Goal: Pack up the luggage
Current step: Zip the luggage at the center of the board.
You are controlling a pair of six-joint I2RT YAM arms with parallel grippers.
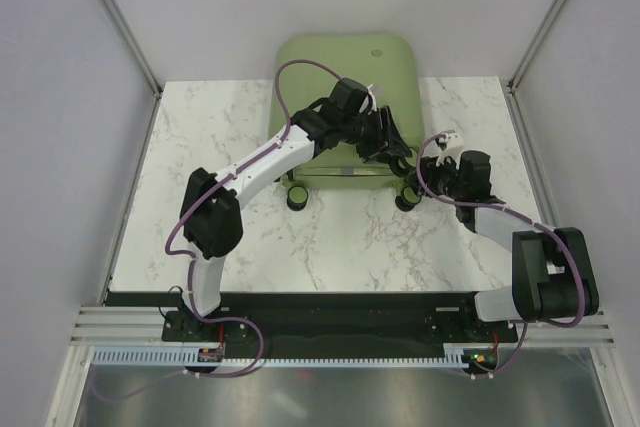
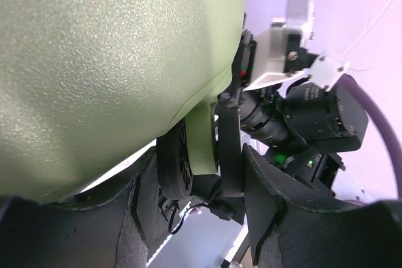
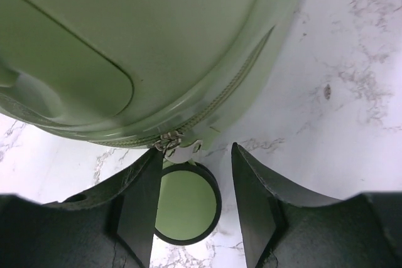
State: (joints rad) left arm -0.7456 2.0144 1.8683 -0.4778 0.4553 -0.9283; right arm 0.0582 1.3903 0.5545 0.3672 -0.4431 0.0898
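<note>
The closed green suitcase [image 1: 345, 77] lies flat at the far side of the desk [image 1: 200, 147], wheels toward the arms. The right hand [image 3: 195, 155] is open over a wheel [image 3: 186, 204], and the zip pull [image 3: 166, 142] is beside its left finger. It should slide over, pinch the pull and tug slowly along the zip. The left hand [image 2: 201, 155] sits around the wheel; I cannot tell if it squeezes.
</note>
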